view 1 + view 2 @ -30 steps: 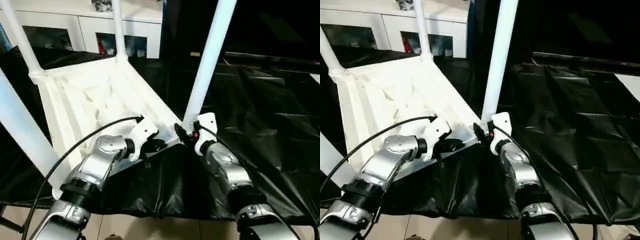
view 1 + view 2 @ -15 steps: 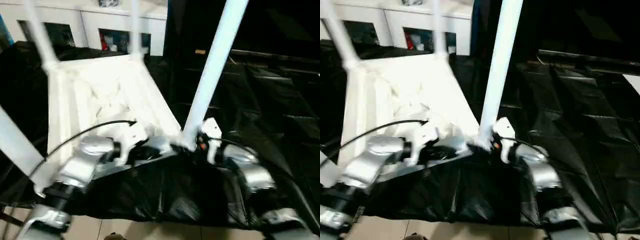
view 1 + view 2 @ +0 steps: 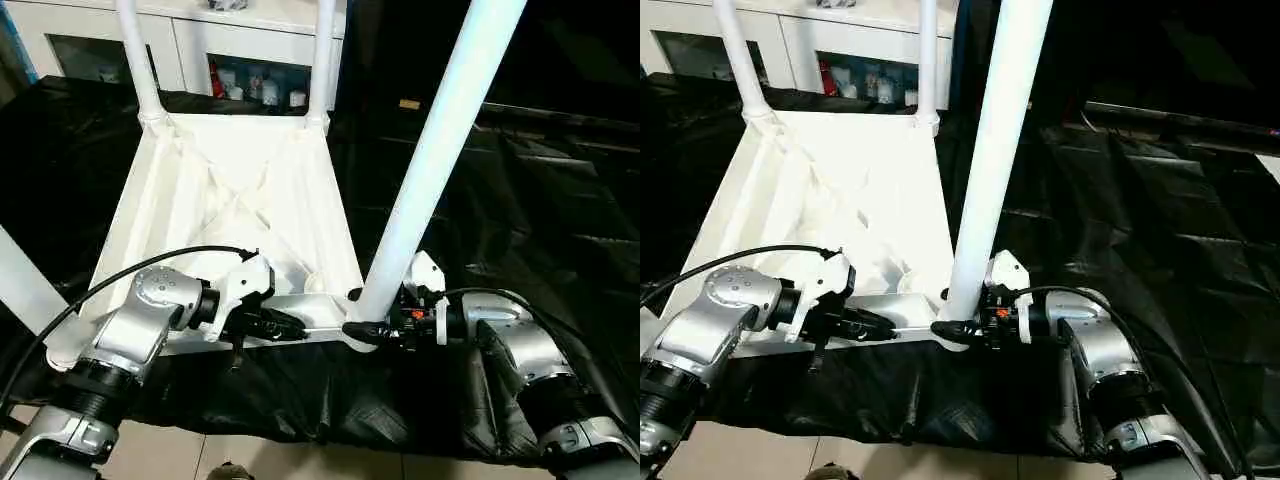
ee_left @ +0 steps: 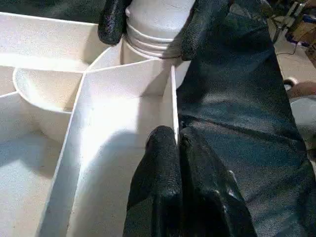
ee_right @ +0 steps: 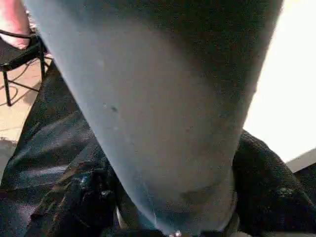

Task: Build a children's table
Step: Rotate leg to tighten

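1. We see the tabletop [image 3: 230, 210] lying ribbed side up on the black sheet [image 3: 540, 200], centre-left of the head views; upside down, its sockets face up for legs.
2. Our left gripper [image 4: 177, 148] is pinched shut on the near rim wall, low centre; we judge this steadies the top.
3. Our right gripper [image 3: 378, 322] clasps the base of the near leg [image 3: 440, 150] at its corner socket, lower middle, fingers either side; likely seating it.

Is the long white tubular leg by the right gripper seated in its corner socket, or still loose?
Seated and upright: the long white tubular leg rises from the near corner socket of the upturned white plastic tabletop.
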